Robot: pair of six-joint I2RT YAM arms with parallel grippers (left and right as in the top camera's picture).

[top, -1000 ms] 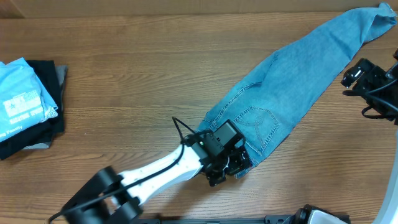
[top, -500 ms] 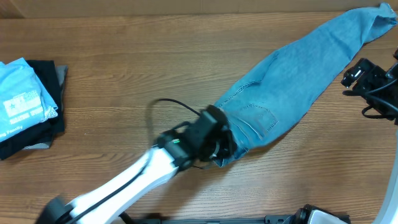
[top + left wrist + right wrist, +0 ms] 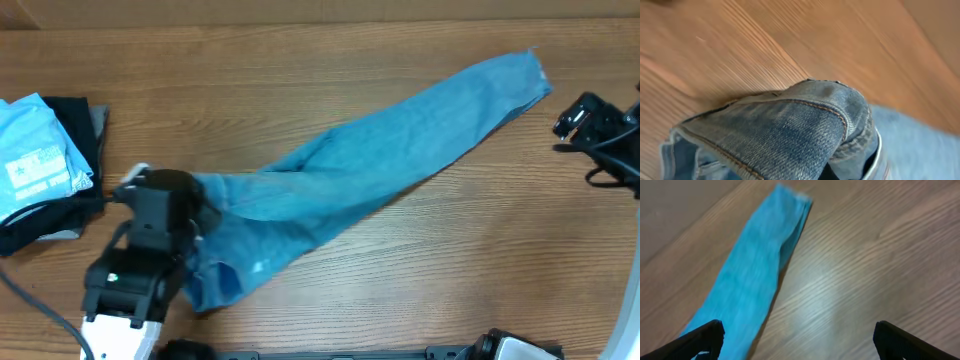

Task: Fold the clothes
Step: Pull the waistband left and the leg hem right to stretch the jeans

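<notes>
Denim: the light-wash blue jeans (image 3: 380,160) have just been dragged leftward; left gripper (image 3: 200,230) pinched tight on their waist end; right gripper (image 3: 585,115) gaping, empty, ankle hem nearby; folding barely started.

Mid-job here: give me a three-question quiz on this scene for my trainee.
1. True or false: the right end effector is gripping the jeans.
2. Pick one: the left end effector is (A) open over bare wood, (B) shut on the jeans' lower-left end, (C) shut on the hem at upper right.
3. Which garment tops the folded stack at the left?

Key: 1 false, it is open and apart from them; 2 B; 3 the light blue T-shirt.
</notes>
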